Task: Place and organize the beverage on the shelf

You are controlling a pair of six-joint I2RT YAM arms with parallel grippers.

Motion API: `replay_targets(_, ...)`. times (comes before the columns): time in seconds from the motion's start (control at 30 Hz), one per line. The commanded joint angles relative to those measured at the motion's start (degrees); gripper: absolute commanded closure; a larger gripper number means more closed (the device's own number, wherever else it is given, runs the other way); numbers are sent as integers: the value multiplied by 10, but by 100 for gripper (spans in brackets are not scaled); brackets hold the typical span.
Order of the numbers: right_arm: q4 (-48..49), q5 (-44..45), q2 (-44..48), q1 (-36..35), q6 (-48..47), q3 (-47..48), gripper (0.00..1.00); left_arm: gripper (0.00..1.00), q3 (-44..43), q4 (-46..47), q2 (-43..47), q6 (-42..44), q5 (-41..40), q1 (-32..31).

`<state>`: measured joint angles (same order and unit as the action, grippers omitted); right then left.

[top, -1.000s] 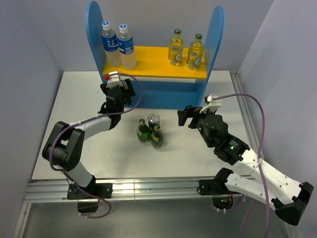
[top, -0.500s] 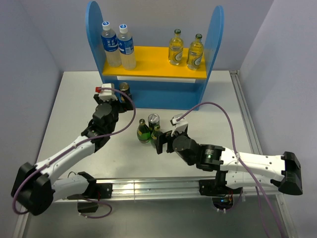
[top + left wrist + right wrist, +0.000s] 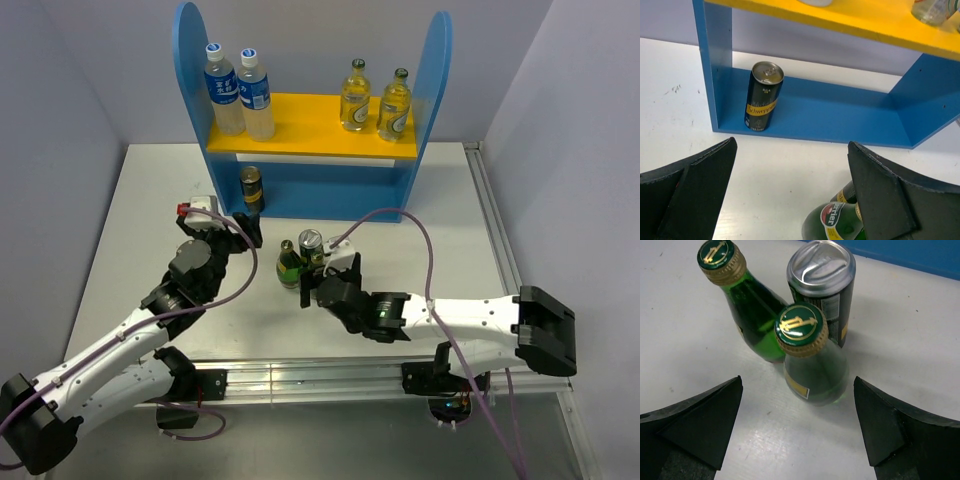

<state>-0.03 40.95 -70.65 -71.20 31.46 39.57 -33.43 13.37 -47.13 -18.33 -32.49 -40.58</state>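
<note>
Noted right gripper (image 3: pixel 797 405) spread wide, empty, aimed at near green bottle (image 3: pixel 812 370) on table (image 3: pixel 680 340): upright, dead ahead in line with the gap between the jaws, untouched. Logged second green bottle (image 3: pixel 747 300) behind-left and can (image 3: pixel 822 290) behind-right, crowding it closely. Found left gripper (image 3: pixel 792 145) likewise spread, empty, farther from cluster, facing shelf (image 3: pixel 715 60) with other can (image 3: pixel 762 95) upright in lower compartment. Judged right arm the nearer for the pick
</note>
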Motion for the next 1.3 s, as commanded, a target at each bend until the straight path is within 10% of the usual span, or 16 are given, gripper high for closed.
replay_targets(0.0, 78, 50, -21, 16, -20, 32, 2, 1, 5, -3, 3, -7, -17, -10)
replay_targets(0.33, 153, 41, -57, 91, -59, 27, 26, 1, 11, 3, -3, -7, -12, -13)
replay_targets(0.67, 125, 26, -41, 103, -55, 24, 98, 1, 17, 10, -5, -6, -15, -13)
replay_targets(1.27, 145, 80, 10, 279, -112, 78, 100, 1, 35, 23, 8, -8, -9, -13)
